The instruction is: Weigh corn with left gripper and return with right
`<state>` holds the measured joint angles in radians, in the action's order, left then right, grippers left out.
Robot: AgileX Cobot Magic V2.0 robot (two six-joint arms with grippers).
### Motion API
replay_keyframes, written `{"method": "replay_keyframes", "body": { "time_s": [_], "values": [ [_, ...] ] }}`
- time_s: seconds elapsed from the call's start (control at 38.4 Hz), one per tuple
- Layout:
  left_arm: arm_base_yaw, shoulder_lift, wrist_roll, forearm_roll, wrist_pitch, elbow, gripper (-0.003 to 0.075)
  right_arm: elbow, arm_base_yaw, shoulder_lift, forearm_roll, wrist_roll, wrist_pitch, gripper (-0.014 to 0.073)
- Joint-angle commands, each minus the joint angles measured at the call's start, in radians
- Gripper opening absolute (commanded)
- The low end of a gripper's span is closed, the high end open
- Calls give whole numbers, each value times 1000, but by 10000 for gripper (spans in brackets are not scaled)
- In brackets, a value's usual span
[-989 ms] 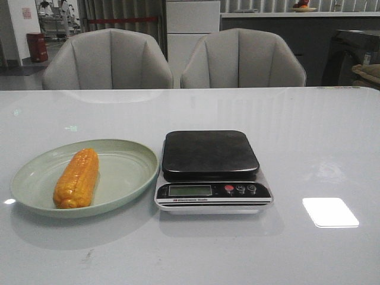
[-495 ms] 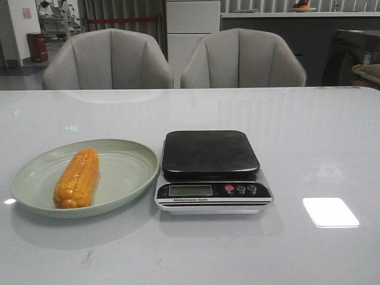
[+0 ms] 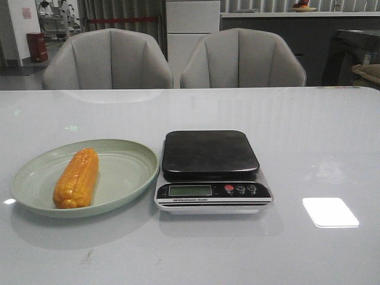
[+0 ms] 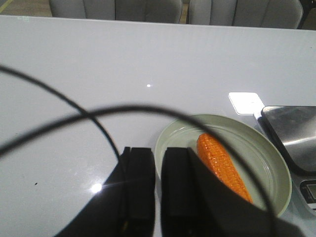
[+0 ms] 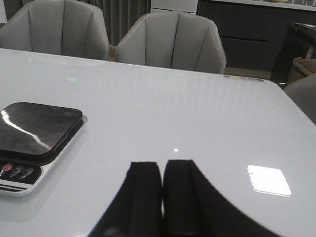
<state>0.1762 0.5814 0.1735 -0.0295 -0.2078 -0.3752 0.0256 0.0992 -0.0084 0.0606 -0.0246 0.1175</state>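
One corn point(image 3: 76, 178) lies on the plate point(image 3: 127, 172) beside the scale point(image 3: 211, 169).

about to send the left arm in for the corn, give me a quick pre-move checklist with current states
1. Corn lies alone on the green plate, nothing on top of it: ok.
2. Scale platform is bare and ready to take the corn: ok.
3. Scale display is on and zeroed: cannot tell, the reading is too small.
4. Left claw is open for the grasp: not ok, its fingers stand nearly together.
5. Left claw holds nothing and hangs apart from the corn, high above the table: ok.
6. Right claw is partly open, empty and off to the side of the scale: ok.
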Motion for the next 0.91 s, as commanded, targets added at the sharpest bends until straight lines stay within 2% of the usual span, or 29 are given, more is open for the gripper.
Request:
{"method": "replay_keyframes", "body": {
  "time_s": [0.0,0.18,0.29,0.49,0.7,0.89],
  "values": [
    [7,32,7,16,50,-67,230,11,-1,-19,12,6,-80,175],
    [7,95,7,16,19,-134,484,11,-1,-19,12,6,-80,175],
    [7,143,7,16,-13,-177,561,11,-1,-19,12,6,-80,175],
    [72,286,7,16,-112,-289,562,11,-1,-19,12,6,-80,175],
    [209,474,7,29,-114,-404,562,11,-1,-19,12,6,-80,175],
    [260,647,7,53,-124,-493,562,11,-1,-19,12,6,-80,175]
  ]
}}
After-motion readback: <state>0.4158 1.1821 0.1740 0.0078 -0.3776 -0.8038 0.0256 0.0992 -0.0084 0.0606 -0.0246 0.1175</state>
